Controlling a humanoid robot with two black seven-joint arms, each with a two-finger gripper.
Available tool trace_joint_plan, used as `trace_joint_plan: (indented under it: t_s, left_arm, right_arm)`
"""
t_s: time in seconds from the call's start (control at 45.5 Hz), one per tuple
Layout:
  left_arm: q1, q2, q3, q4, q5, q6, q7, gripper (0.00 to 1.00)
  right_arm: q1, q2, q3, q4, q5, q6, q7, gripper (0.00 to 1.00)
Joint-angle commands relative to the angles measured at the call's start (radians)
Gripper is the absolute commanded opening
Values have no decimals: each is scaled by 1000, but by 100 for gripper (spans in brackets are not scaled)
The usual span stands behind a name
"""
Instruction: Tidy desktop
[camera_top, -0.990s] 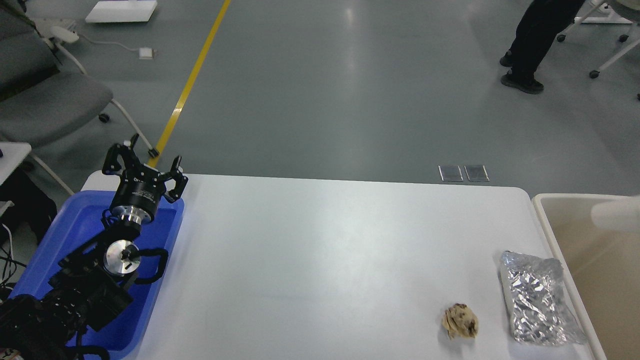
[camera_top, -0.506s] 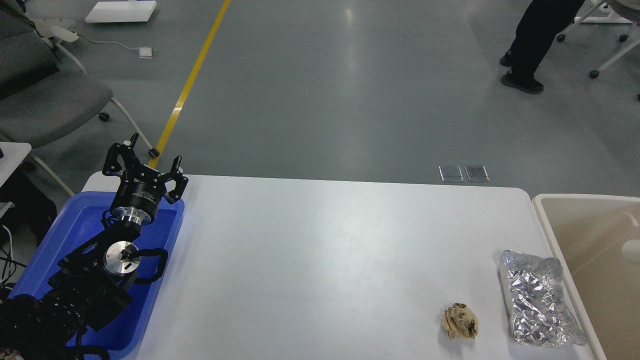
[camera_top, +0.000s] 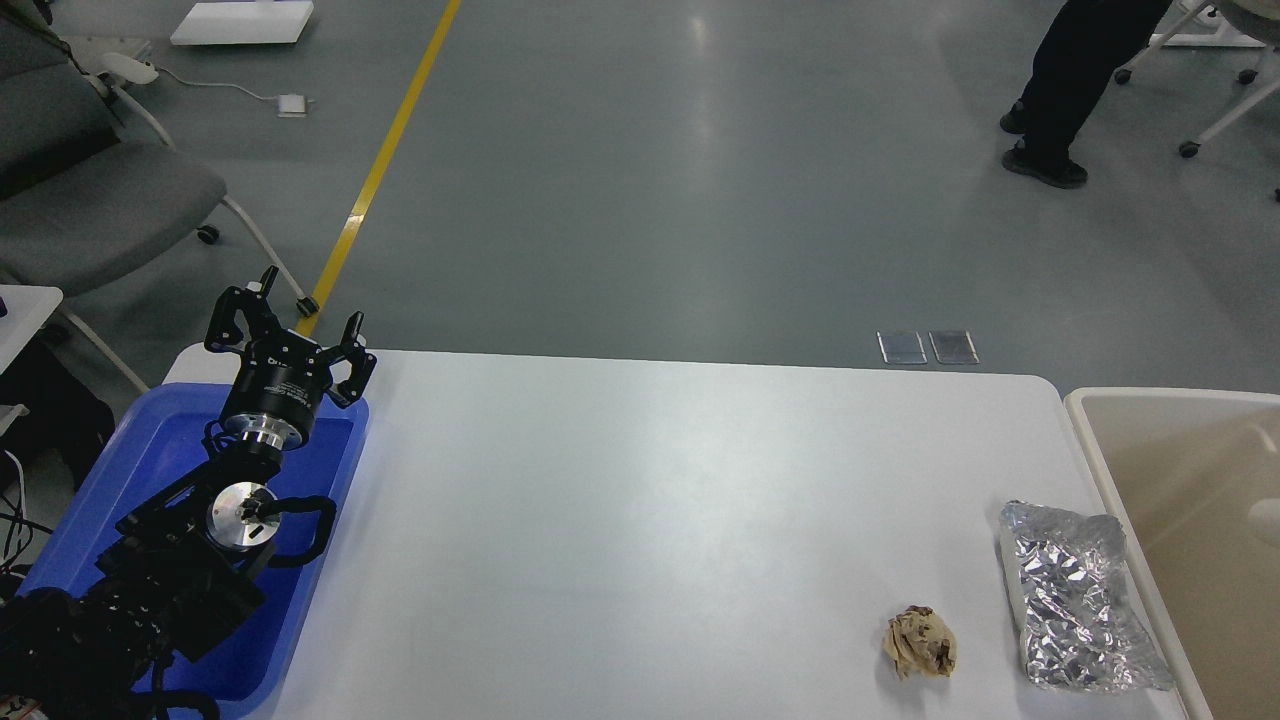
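Observation:
The white desktop (camera_top: 640, 500) fills the middle of the head view. A crumpled beige and brown paper ball (camera_top: 920, 643) lies near its front right. A crinkled silver foil bag (camera_top: 1075, 598) lies flat right of the ball, at the desktop's right edge. My left gripper (camera_top: 290, 325) is open and empty, raised over the far end of the blue tray (camera_top: 150, 440) at the left, far from both items. My right gripper is out of view.
A beige bin (camera_top: 1180, 470) stands against the desktop's right edge, with a pale white thing (camera_top: 1268, 520) inside at the frame's edge. A grey office chair (camera_top: 90, 200) stands back left. A person's legs (camera_top: 1060, 90) are at the far right.
A blurred white thing at the bin's right side dropped from near the bin's rim down into the bin. My left arm and the items on the desktop have not moved.

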Motion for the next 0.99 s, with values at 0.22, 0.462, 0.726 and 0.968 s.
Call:
trace_joint_plan:
  t_s: [0.22,0.462,0.726,0.968]
  left_arm:
    - [0,0,0,0,0,-1,1,100]
    - [0,0,0,0,0,0,1,100]
    - [0,0,0,0,0,-1,0,100]
    - [0,0,0,0,0,0,1,100]
  right_arm:
    - [-7,11,-51,-3,16,-43,-10,84]
    - [3,6,-46,-1,68,-40,-10,99]
    - [12,-11,-51,-1,232,-34,-10,100]
    - [3,-6,-169,-1,234,-31,-8,100]
